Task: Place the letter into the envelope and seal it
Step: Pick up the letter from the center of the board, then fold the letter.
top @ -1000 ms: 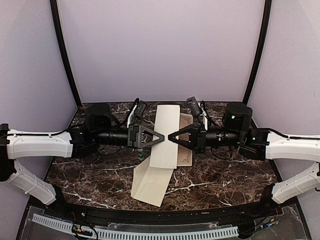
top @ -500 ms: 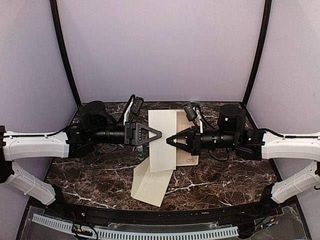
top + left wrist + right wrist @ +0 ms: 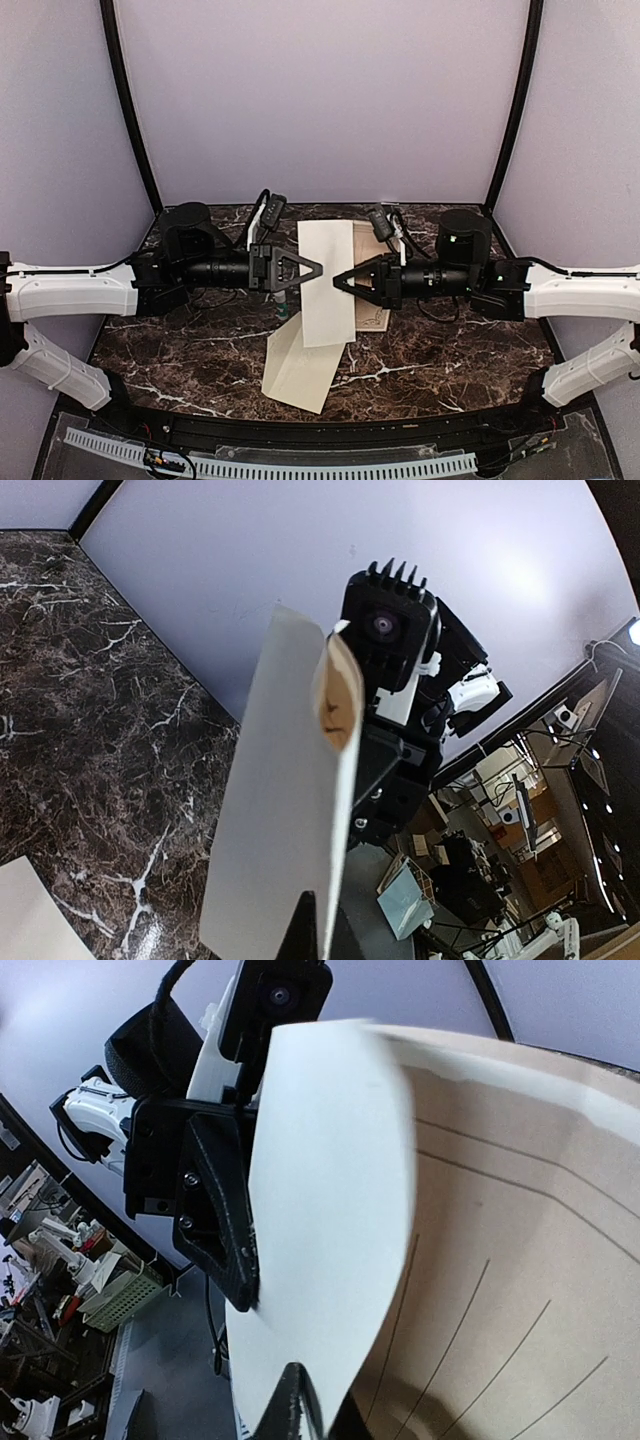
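The folded letter is held up from the tabletop [image 3: 450, 350] in the middle of the scene, between the two arms, with its long side running from far to near. The left gripper [image 3: 318, 268] comes in from the left, and its jaws are closed on the left long edge of the letter's white half. The right gripper [image 3: 336, 281] comes from the right. Its jaws are slightly open, on the right long edge, and the two tips almost face each other across the pale paper.

The letter's other half sits behind the white one and sticks out past its right edge as a tan strip, its thin dark border showing at the near corner. In the left wrist view a small tan part also looks out at the upper edge of the letter. The right arm crosses over this strip (whether this half is pinched together with the white one, I cannot tell).

A second pale sheet [image 3: 300, 370] lies flat and turned a little, near the arms' side. From above, its far edge goes under the near edge of the letter. Dark marble shows on the left and on the right of this sheet, under both arms.
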`<act>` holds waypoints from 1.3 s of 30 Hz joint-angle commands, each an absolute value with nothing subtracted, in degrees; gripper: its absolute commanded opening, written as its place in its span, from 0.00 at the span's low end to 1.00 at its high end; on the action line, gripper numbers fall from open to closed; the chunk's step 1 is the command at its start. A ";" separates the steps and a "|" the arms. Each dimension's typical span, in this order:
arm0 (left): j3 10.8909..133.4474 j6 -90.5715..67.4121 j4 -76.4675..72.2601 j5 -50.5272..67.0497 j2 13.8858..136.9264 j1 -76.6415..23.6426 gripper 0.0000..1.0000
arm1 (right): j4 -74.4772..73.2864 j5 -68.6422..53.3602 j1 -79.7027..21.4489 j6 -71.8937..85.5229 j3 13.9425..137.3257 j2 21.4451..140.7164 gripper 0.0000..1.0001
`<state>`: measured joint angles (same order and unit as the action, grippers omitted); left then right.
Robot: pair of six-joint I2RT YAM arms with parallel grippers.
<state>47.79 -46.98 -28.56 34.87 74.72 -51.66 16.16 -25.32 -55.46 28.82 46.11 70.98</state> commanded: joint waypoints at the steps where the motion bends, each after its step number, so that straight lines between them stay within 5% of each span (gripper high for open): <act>1: 47.37 -46.05 -28.83 33.76 72.91 -51.94 0.00 | 16.20 -23.23 -55.37 28.93 46.49 69.00 0.21; 5: 46.92 -43.45 -23.58 28.71 69.74 -51.94 0.00 | 14.78 -20.75 -55.16 28.05 46.85 66.96 0.44; 14: 47.09 -39.87 -14.41 22.66 65.09 -51.85 0.00 | 7.47 -8.52 -53.04 26.19 45.75 56.64 0.71; 29: 47.45 -36.26 -17.04 29.13 61.85 -51.86 0.00 | 1.26 -6.93 -41.35 33.88 39.65 55.40 0.75; 39: 46.59 -38.16 -21.48 30.93 63.03 -51.84 0.00 | 2.78 -24.19 -44.02 27.23 42.06 60.38 0.68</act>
